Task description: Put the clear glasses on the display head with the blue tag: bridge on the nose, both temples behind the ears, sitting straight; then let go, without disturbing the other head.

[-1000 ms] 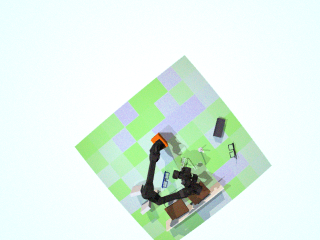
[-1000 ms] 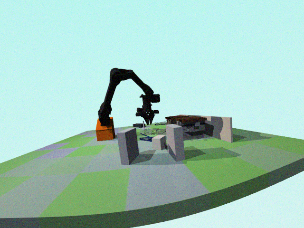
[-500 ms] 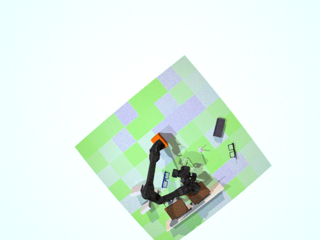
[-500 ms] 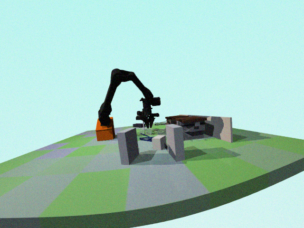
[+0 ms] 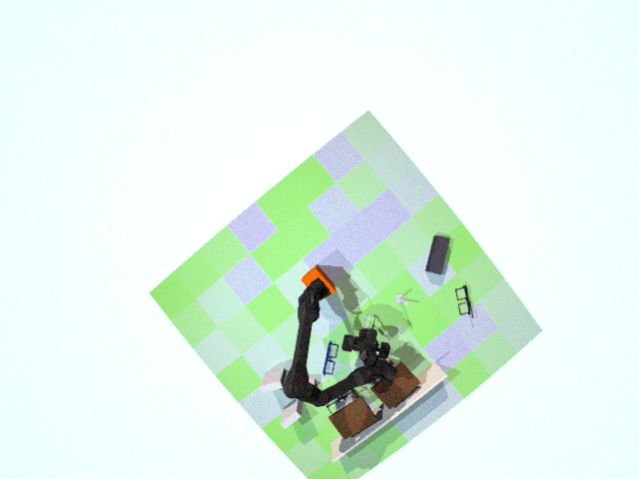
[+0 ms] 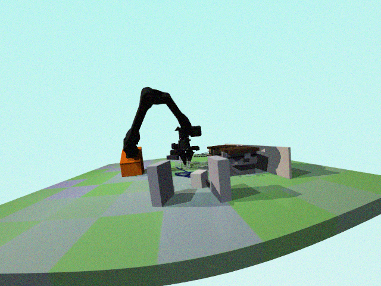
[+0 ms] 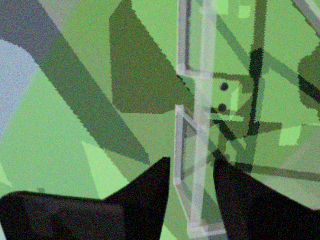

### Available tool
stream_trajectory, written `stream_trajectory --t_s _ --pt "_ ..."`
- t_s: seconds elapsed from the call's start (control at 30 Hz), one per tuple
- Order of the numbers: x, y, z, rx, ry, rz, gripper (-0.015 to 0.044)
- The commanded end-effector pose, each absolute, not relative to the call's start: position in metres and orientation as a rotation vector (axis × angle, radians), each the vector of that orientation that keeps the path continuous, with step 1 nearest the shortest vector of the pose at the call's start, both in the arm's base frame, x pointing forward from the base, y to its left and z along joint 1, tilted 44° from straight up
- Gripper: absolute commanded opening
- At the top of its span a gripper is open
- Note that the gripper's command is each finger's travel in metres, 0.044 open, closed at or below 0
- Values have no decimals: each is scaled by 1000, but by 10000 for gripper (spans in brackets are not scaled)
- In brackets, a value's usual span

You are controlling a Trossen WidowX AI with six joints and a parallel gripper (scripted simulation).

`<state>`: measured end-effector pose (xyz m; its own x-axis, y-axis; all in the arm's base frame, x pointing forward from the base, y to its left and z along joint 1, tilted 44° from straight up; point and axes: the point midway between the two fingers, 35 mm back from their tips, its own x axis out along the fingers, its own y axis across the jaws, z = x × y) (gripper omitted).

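Clear glasses not yet gripped or seated

The gripper (image 5: 367, 355) (image 6: 185, 162) (image 7: 191, 165) is partly open, its fingers narrowly parted with nothing held. The clear glasses (image 5: 368, 320) (image 7: 199, 150) are at the table (image 5: 289, 196) (image 6: 129, 246) (image 7: 75, 150), their front between the fingertips in the wrist view. Approach appears nearly complete. Remaining: grip, lift, seating on the blue-tagged head, release. Neither display head's tag can be made out.

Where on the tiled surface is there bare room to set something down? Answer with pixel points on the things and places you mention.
Room shows between the orange base (image 5: 311, 276) and the surface's far upper corner, left of the dark block (image 5: 437, 253). It's crowded around the hand (image 5: 368, 329) (image 6: 185, 162) (image 7: 192, 162), clear glasses (image 5: 368, 320) (image 7: 201, 150) and heads.
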<state>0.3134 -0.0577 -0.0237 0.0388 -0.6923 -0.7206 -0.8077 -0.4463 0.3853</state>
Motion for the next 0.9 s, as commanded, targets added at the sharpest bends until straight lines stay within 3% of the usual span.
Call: stream_trajectory --t_s 0.0,0.5,0.57,0.87 --pt "310 -60 -28 -2173 1587 1392 120" --pt "314 -58 -30 -2173 1586 1392 120" --pt "312 -59 -28 -2169 1582 1391 67" --pt "312 -59 -28 -2169 1582 1391 8"
